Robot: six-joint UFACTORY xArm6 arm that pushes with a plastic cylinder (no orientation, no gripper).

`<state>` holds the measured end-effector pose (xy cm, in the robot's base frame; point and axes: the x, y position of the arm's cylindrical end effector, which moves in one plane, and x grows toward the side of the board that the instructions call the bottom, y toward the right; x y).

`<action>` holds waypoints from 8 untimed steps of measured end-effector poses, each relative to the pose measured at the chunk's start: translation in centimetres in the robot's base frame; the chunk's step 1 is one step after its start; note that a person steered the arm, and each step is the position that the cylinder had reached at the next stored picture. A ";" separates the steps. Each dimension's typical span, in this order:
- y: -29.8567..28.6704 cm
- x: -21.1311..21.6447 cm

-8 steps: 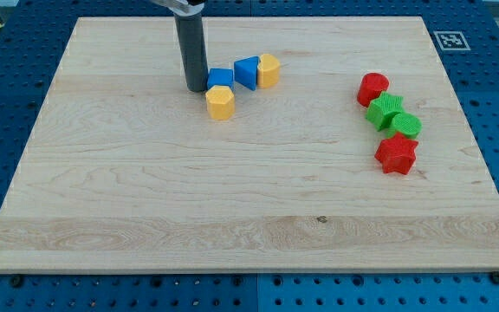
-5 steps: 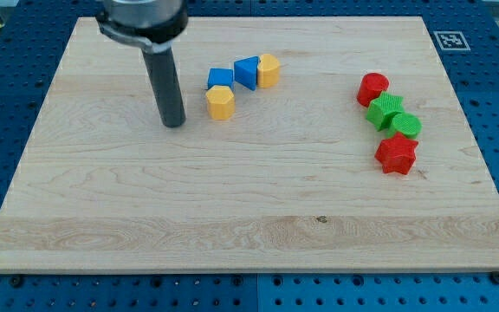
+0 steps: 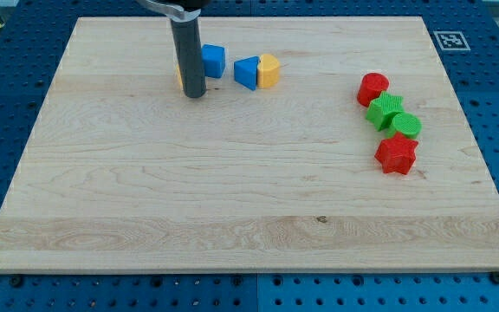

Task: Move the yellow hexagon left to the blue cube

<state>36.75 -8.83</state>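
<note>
My tip (image 3: 195, 94), the bare end of a rod with nothing to open or clamp, rests on the table (image 3: 145, 217). Behind the rod, a sliver of the yellow hexagon (image 3: 179, 75) shows just left of the blue cube (image 3: 213, 61). The move looks nearly done; whether they touch is hidden.

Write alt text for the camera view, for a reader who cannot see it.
My tip rests near the view's top of a wooden board, hiding most of a yellow block just left of a blue cube. A blue block touching another yellow block sits further right; two red and two green blocks cluster at far right.
</note>
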 end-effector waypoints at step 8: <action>-1.2 -3.9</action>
